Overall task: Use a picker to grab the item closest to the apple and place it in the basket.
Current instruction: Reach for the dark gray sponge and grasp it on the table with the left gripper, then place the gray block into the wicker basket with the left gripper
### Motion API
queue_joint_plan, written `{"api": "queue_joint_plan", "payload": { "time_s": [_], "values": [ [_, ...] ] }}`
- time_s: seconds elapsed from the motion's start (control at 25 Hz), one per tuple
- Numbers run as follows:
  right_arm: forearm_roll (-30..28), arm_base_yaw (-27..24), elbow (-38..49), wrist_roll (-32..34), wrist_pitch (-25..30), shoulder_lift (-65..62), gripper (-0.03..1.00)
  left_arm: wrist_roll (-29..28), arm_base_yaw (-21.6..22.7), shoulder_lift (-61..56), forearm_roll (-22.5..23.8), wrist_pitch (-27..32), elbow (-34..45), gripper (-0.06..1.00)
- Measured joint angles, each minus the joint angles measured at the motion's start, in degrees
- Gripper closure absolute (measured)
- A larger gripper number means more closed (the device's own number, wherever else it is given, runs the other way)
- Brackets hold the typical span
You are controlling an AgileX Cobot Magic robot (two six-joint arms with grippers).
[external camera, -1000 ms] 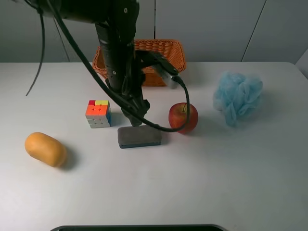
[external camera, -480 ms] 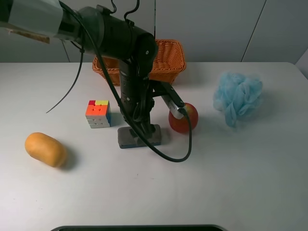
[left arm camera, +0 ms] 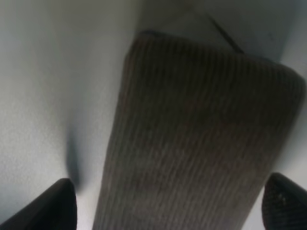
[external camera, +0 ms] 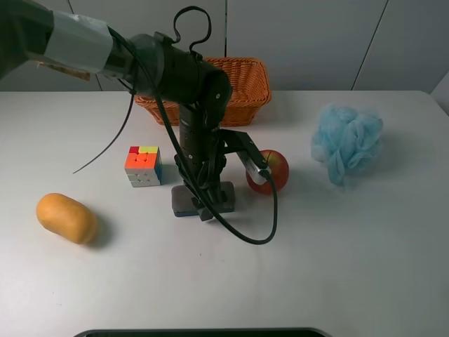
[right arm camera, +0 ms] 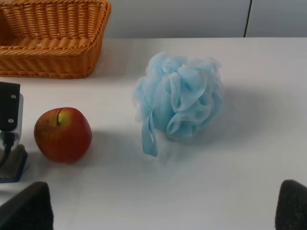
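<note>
Behind the apple (external camera: 274,166), the basket (external camera: 250,93)

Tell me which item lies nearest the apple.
The grey ribbed block, close beside the apple, between the left jaws; the cube, blue loofah and orange gourd all sit farther away.

Bright, even light, soft shadows falling rightward on the white worktop (external camera: 337,267), left wrist close-up blurred and dim, right wrist view sharp
</note>
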Motion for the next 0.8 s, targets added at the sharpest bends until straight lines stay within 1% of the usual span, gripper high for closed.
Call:
{"api": "queue_joint_plan", "payload": {
  "time_s": [0.16, 0.24, 0.28, 0.36, 0.4, 0.8],
  "values": [
    [0.0, 0.0, 0.0, 0.0, 0.0, 0.0, 0.27, 0.5, -0.5, 0.5, 0.5, -0.1, 0.0, 0.21],
    [0.0, 0.0, 0.0, 0.0, 0.0, 0.0, 0.27, 0.9, -0.5, 0.5, 0.6, -0.1, 0.0, 0.23],
    [0.0, 0.0, 0.0, 0.0, 0.0, 0.0, 0.27, 1.0, -0.6, 0.5, 0.7, -0.1, 0.0, 0.27],
    [0.0, 0.0, 0.0, 0.0, 0.0, 0.0, 0.27, 1.0, -0.6, 0.5, 0.7, -0.1, 0.0, 0.39],
    [0.0, 0.0, 0.0, 0.0, 0.0, 0.0, 0.27, 1.2, -0.6, 0.5, 0.7, -0.1, 0.0, 0.41],
    [0.0, 0.0, 0.0, 0.0, 0.0, 0.0, 0.27, 1.2, -0.6, 0.2, 1.0, 0.3, 0.0, 0.40]
  ]
}}
